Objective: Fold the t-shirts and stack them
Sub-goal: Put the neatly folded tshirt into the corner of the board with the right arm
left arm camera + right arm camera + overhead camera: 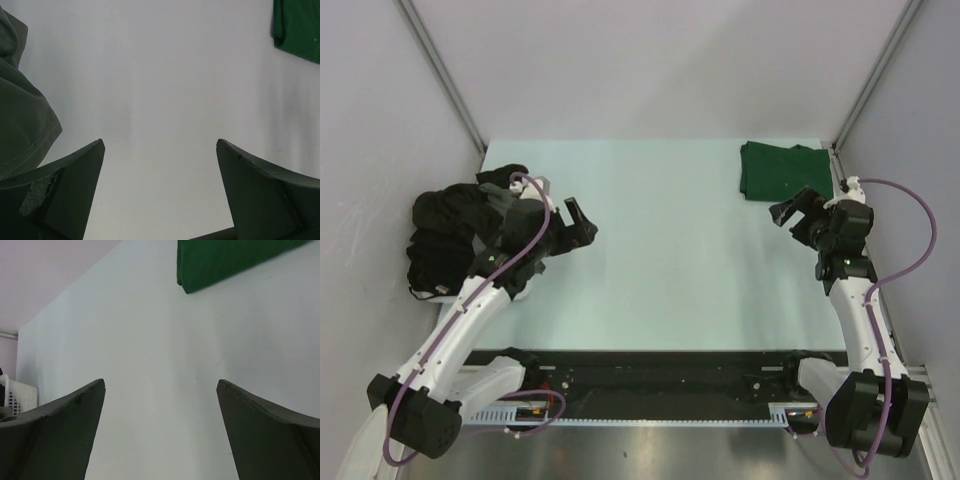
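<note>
Folded green shirt (785, 172) in far right corner of table (670, 270); dark shirt pile (445, 240) at left edge. Left gripper (582, 222) and right gripper (788, 208) spread wide, holding nothing, well apart over opposite sides of table.

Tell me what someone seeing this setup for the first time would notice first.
Probably the folded green t-shirt, bright against the pale table at its far right corner. Next, the crumpled heap of dark t-shirts at the left edge. The left gripper and right gripper hover open and empty above the table.
</note>
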{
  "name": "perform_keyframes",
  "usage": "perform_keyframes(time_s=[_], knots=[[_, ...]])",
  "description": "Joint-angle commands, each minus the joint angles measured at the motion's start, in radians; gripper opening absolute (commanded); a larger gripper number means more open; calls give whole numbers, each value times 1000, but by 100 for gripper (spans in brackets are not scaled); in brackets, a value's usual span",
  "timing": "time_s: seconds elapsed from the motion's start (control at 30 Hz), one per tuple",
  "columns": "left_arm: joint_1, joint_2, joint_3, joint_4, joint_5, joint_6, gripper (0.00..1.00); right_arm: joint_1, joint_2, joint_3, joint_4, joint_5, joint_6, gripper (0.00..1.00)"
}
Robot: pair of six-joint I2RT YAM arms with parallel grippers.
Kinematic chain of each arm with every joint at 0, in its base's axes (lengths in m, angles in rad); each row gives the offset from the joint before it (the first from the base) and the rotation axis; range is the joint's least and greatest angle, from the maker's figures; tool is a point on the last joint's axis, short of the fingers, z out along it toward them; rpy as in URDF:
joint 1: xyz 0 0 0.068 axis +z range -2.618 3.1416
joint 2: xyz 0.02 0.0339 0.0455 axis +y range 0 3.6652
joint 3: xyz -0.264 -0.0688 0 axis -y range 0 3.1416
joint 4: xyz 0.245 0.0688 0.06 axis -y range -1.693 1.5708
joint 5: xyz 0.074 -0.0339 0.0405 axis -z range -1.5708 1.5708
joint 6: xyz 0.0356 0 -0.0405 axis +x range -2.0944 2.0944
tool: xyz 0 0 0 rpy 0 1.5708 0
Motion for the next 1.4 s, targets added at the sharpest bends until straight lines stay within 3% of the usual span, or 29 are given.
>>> perform_keyframes(time_s=[0.0,0.27,0.43,0.5,0.6,0.7,0.97,1.37], knots=[[4,19,48,-16,-5,6,100,7,23,56,6,-43,-34,100],[6,52,92,-47,-25,6,100,27,5,108,-94,55,-55,100],[17,89,137,-76,-1,-23,99,50,-12,151,-186,-18,56,100],[53,121,183,-117,30,-45,100,140,-24,179,-224,-35,89,100],[75,143,263,-137,25,-45,99,309,-70,182,-255,78,94,100],[89,143,283,-105,8,-18,100,354,-61,188,-248,155,49,100],[98,157,290,-107,-22,1,100,340,92,315,-269,129,20,100],[98,103,241,-87,-25,16,99,337,138,331,-229,103,-4,100]])
